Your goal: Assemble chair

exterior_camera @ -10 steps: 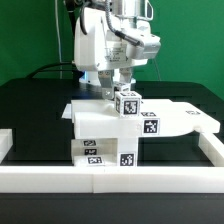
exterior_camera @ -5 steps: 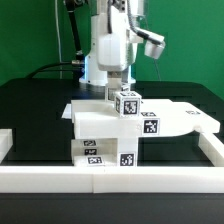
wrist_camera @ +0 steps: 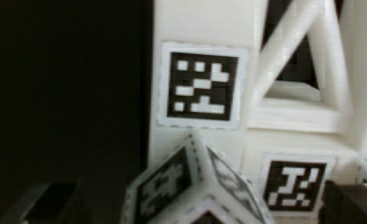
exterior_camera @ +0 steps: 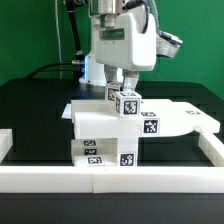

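Gripper (exterior_camera: 123, 84) hangs just above the chair's (exterior_camera: 110, 125) tagged cube (exterior_camera: 127, 103); jaws are open; an off-centre descent could knock the cube askew.

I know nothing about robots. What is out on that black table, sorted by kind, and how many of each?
Robot arm: 1
Cluster of white chair parts: 1 (the separate pieces cannot be counted)
White border rail: 1
Black-and-white tags I can make out on the parts, exterior view: about 10
Total: about 13
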Controlling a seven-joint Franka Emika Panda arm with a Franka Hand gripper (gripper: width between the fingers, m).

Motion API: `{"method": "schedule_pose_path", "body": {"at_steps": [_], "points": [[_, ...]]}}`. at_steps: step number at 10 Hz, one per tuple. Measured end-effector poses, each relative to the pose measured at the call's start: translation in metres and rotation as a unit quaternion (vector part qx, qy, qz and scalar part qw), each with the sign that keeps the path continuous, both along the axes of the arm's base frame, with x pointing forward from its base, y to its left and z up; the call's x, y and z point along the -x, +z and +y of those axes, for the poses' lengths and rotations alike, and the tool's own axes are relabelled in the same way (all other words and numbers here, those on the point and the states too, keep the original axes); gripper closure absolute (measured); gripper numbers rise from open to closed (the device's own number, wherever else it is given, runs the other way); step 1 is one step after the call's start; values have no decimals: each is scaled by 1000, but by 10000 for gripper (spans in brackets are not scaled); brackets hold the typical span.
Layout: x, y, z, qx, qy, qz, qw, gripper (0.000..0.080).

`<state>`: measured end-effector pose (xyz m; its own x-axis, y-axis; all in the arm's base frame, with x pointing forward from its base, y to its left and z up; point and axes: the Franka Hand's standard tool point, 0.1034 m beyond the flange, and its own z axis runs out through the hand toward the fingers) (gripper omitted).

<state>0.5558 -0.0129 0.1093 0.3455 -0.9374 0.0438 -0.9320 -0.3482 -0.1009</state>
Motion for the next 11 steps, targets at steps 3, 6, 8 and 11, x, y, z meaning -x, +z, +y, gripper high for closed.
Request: {"method": "schedule_pose_path", "body": {"at_steps": [3,6,8,11], "points": [[0,0,-1,18,103,4,994,151],[0,0,-1,33,197,8,980,151],[-1,1,-4,42,259,9,965,151],[-1,1,-5,43,267,8,963,333]]}}
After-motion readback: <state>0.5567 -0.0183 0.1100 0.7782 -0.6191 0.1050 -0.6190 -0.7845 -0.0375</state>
